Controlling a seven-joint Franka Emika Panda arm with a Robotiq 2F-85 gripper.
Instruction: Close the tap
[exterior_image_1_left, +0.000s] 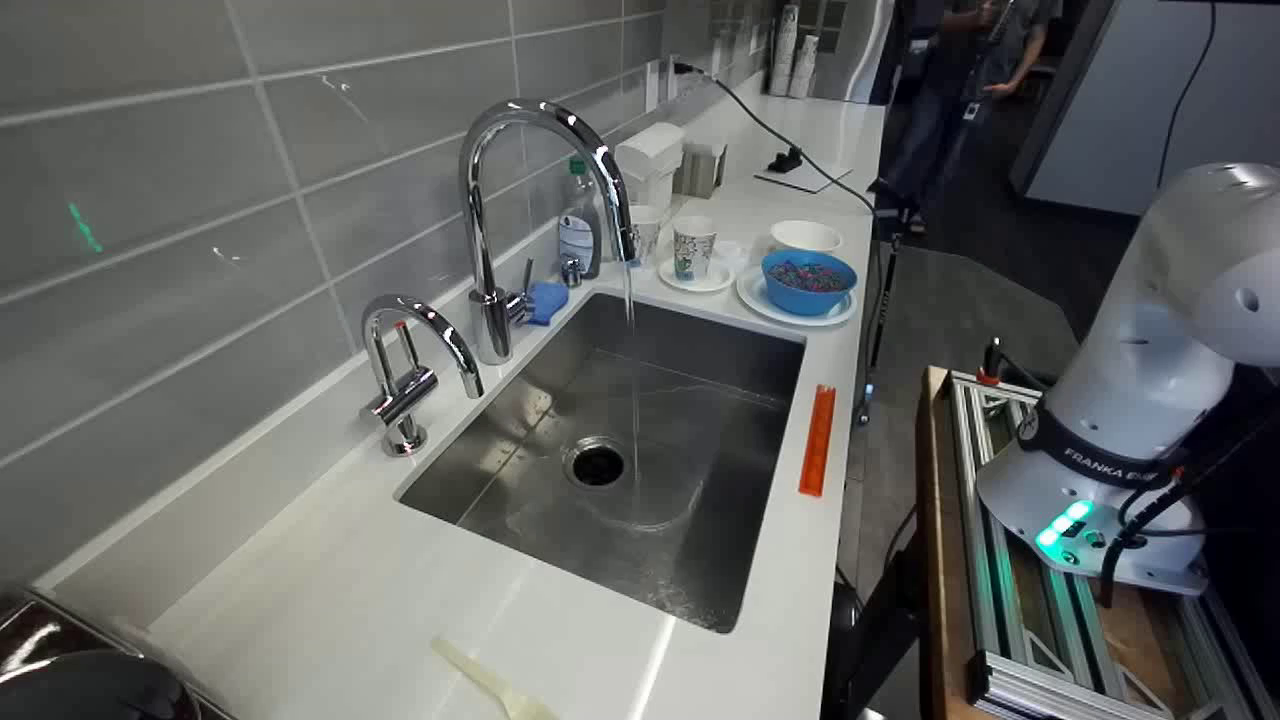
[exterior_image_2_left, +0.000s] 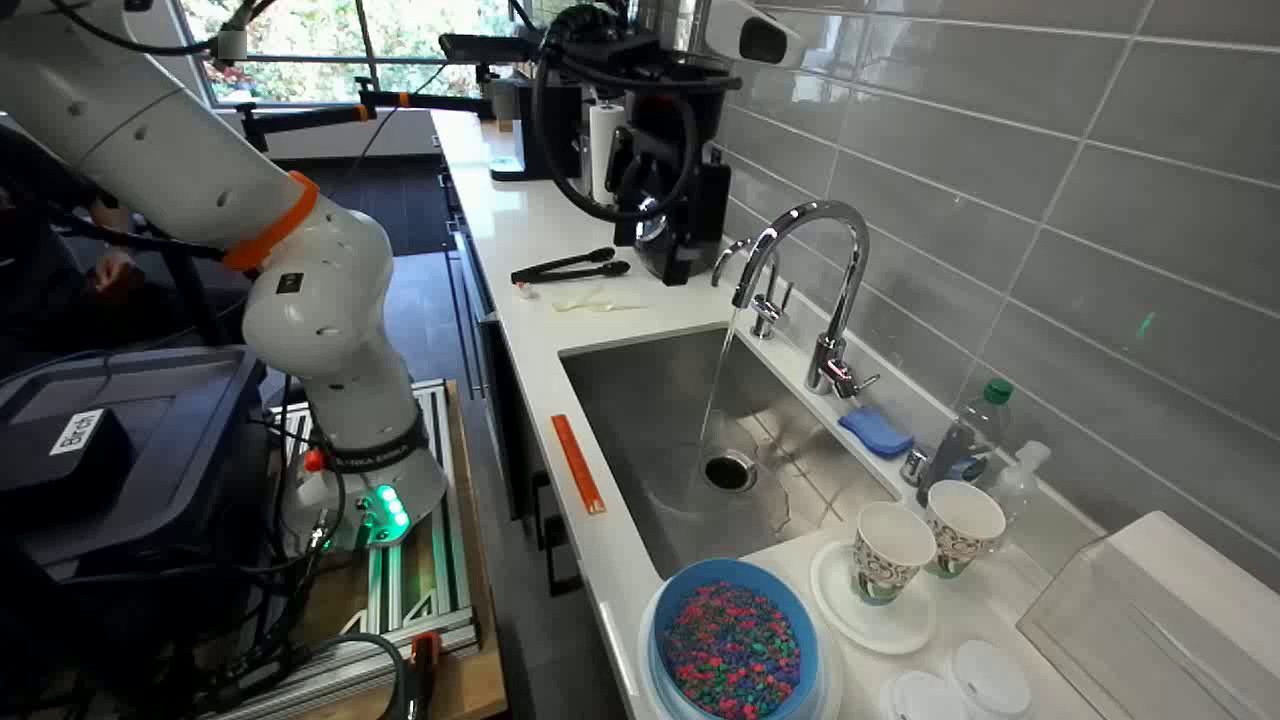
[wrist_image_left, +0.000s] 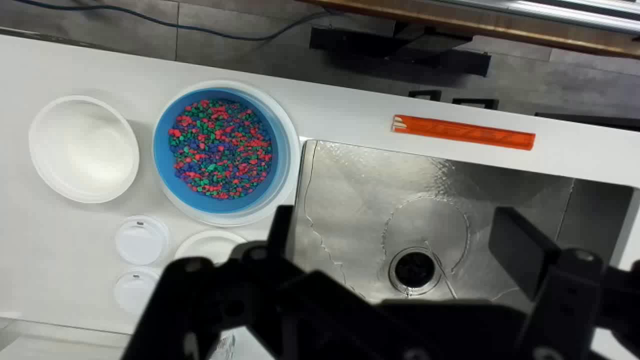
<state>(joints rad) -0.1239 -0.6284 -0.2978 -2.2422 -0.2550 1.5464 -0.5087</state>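
The tap is a tall chrome faucet with an arched gooseneck, seen in both exterior views (exterior_image_1_left: 476, 250) (exterior_image_2_left: 826, 362). Its small side lever (exterior_image_1_left: 520, 306) (exterior_image_2_left: 852, 381) sits low on the body. A thin stream of water (exterior_image_1_left: 634, 400) (exterior_image_2_left: 711, 390) runs from the spout into the steel sink (exterior_image_1_left: 700, 335) (exterior_image_2_left: 640, 420). In the wrist view, my gripper (wrist_image_left: 397, 230) is wide open and empty above the sink, with the drain (wrist_image_left: 414, 270) between its fingers. It also shows in an exterior view (exterior_image_2_left: 652, 262), apart from the tap. The tap is not visible in the wrist view.
A short chrome tap (exterior_image_1_left: 402, 395) (exterior_image_2_left: 766, 312) stands beside the tall one. A blue sponge (exterior_image_1_left: 546, 302), a soap bottle (exterior_image_2_left: 965, 440) and paper cups (exterior_image_2_left: 893, 550) stand near it. A blue bowl (wrist_image_left: 162, 145) of coloured bits and an orange strip (wrist_image_left: 465, 133) lie by the sink edge.
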